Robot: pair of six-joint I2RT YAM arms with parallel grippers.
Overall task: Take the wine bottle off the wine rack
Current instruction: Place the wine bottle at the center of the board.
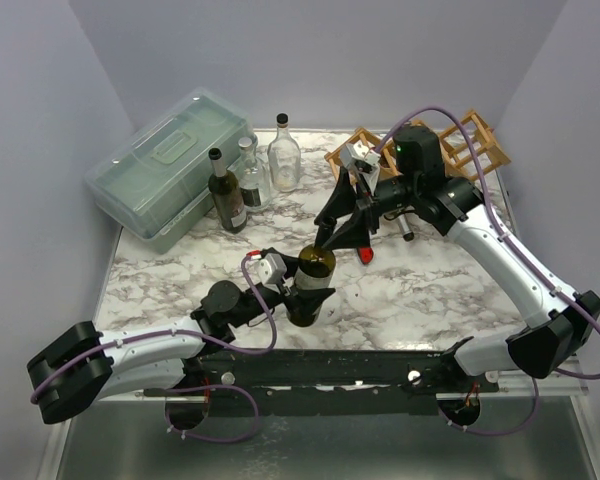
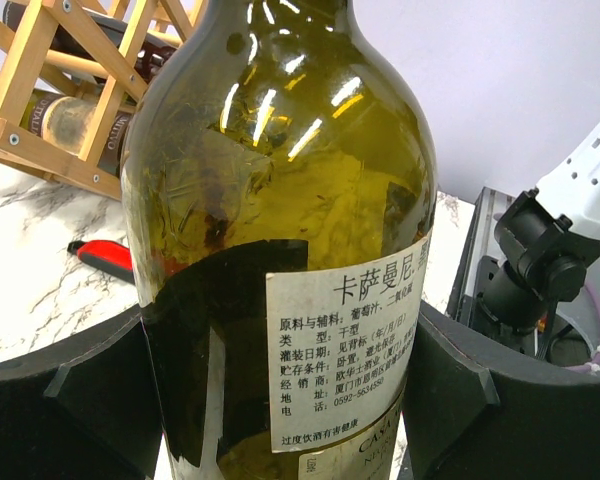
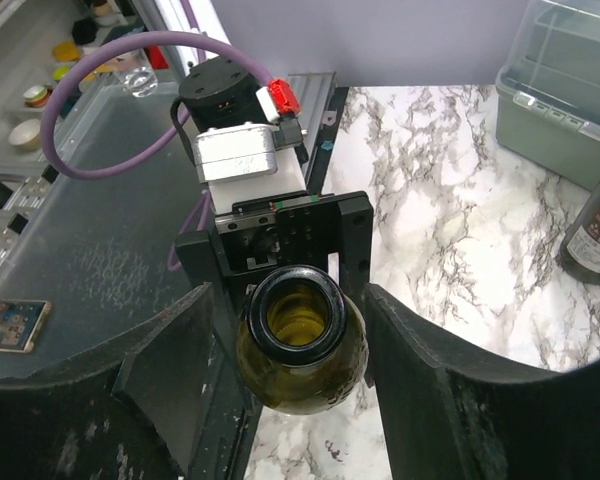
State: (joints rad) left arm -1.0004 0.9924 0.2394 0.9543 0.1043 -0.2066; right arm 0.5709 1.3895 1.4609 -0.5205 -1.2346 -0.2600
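One wine bottle (image 1: 316, 262), upright by the worktop's (image 1: 420, 295) near edge, off the far-right wine rack (image 1: 472, 140). We log left gripper (image 2: 285, 395) clamped on its body, right gripper (image 3: 298, 300) astride the neck, grip unclear. Next, we judge: steady set-down.

You can read just one thing: the white back label (image 2: 345, 350) on the wine bottle (image 2: 280, 200), printed in Chinese. Its heading reads 卡萨曼尼. Below it run lines headed 原料与辅料, 类型, 灌装日期, 贮存条件, 经销商, 地址 and 电话, the last giving 0592-5834580, then 过度饮酒有害健康. Under that you see letters beginning CASA, cut off. The label on the second bottle (image 2: 75, 120), lying in the wine rack (image 2: 40, 165), is too blurred to read.
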